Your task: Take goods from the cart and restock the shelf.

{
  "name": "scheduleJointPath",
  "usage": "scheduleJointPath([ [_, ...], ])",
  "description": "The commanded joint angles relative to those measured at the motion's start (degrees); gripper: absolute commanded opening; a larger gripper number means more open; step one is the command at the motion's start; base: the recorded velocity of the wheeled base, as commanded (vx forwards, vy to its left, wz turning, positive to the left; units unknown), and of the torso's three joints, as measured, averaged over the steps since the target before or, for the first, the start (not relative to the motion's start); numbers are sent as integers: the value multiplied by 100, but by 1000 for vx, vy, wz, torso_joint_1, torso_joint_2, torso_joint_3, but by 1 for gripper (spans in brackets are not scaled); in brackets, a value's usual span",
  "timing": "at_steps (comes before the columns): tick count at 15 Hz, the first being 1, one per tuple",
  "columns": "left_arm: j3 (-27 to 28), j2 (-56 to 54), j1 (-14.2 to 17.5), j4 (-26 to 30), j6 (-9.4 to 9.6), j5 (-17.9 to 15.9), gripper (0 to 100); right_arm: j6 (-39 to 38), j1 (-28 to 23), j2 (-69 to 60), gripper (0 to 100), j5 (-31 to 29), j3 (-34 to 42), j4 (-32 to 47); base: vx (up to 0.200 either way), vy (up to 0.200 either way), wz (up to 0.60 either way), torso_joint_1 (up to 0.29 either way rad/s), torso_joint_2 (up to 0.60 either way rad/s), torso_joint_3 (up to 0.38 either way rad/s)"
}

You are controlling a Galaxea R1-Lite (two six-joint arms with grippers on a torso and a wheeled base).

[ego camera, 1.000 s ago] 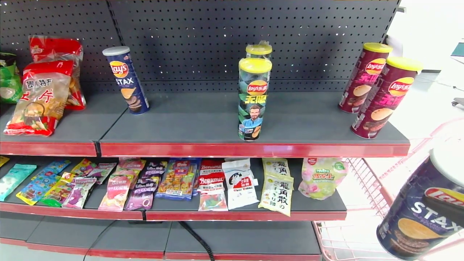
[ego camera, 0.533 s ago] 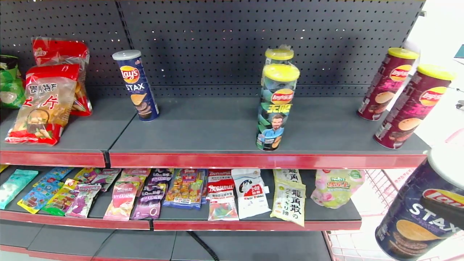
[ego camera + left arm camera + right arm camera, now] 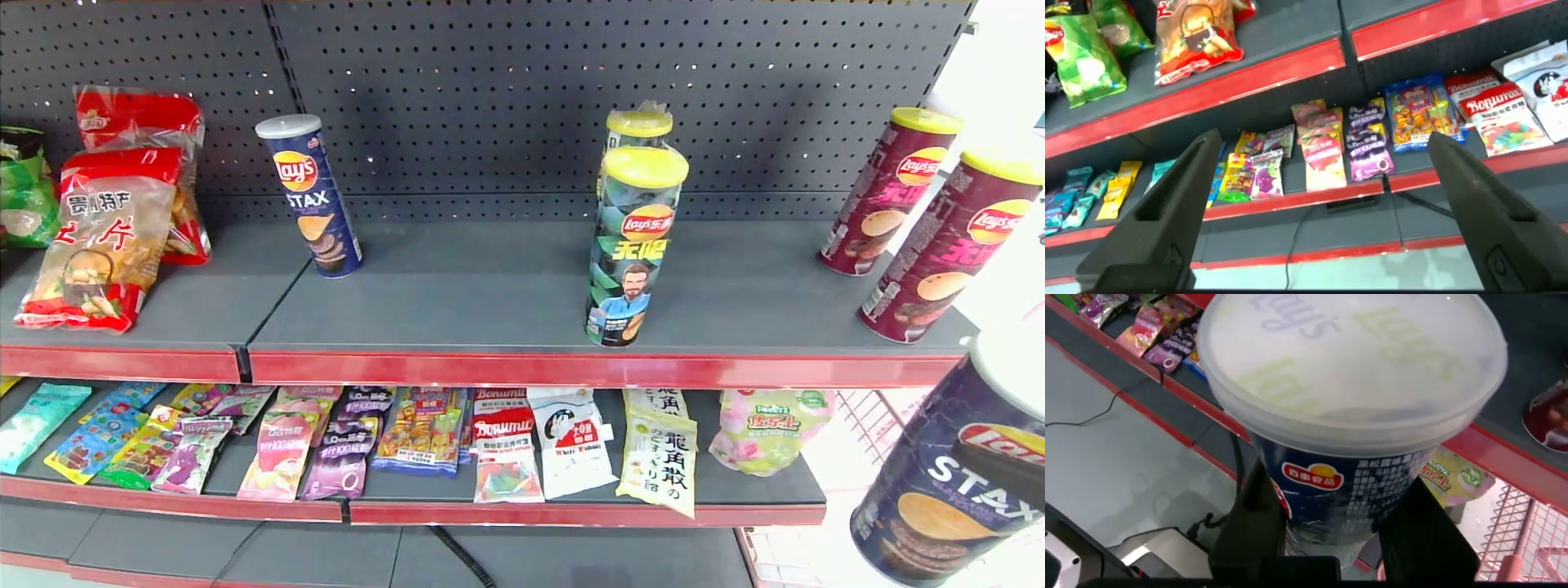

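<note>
Right gripper [image 3: 1337, 527] clamped on blue can [image 3: 955, 474]; carry upright, set beside matching can [image 3: 310, 196] at left of top shelf [image 3: 490, 286]; left gripper [image 3: 1323, 139] spread, empty

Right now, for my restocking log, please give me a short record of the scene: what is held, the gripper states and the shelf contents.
held item: held blue can, white lid, tilted
right gripper: shut on the held blue can, beside the shelf's right end
left gripper: open, empty
top shelf: shelved blue can, two green cans, two maroon cans, red snack bags
lower shelf: flat candy packets
cart: pink wire, right of the shelf
</note>
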State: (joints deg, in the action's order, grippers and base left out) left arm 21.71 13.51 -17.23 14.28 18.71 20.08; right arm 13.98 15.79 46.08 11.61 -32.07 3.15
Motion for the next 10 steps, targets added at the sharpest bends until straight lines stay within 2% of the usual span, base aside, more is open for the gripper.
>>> scheduleJointPath([
  [1, 0, 12, 0, 5, 1, 5, 100, -1, 3, -3, 0, 0, 17, 2, 0, 0, 0, 0, 0, 0],
  [2, 0, 29, 0, 5, 1, 5, 100, -1, -5, -11, 0, 0, 17, 2, 0, 0, 0, 0, 0, 0],
  [10, 0, 3, 0, 5, 1, 5, 100, -1, -5, -20, 0, 0, 17, 2, 0, 200, 0, 1, 0, 2],
])
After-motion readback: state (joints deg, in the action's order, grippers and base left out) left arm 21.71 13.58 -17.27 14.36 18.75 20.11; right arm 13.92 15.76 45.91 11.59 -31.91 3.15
